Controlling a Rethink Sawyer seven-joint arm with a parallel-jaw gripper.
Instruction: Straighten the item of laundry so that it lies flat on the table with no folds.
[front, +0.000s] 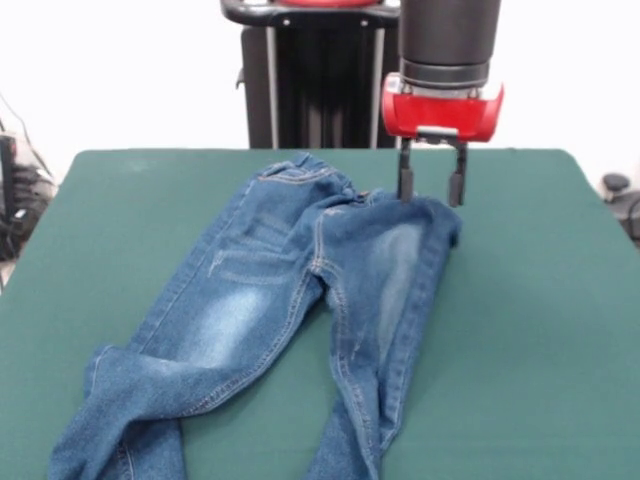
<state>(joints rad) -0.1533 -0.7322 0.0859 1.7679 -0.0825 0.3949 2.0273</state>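
A small pair of blue denim jeans (300, 300) with pale faded thigh patches lies on the dark green table (520, 330), waistband at the far side and legs running toward the near edge. The right leg is folded narrow along its length, and the left leg's hem is rumpled at the near left. My gripper (431, 190) hangs from the red and black arm just above the waistband's right corner, fingers (406, 182) apart and open, nothing held between them.
The robot's black pedestal (310, 80) stands behind the table's far edge. Dark equipment shows at the left edge (15, 190) and right edge (620, 195) beyond the table. Bare green felt spreads to the right of the jeans.
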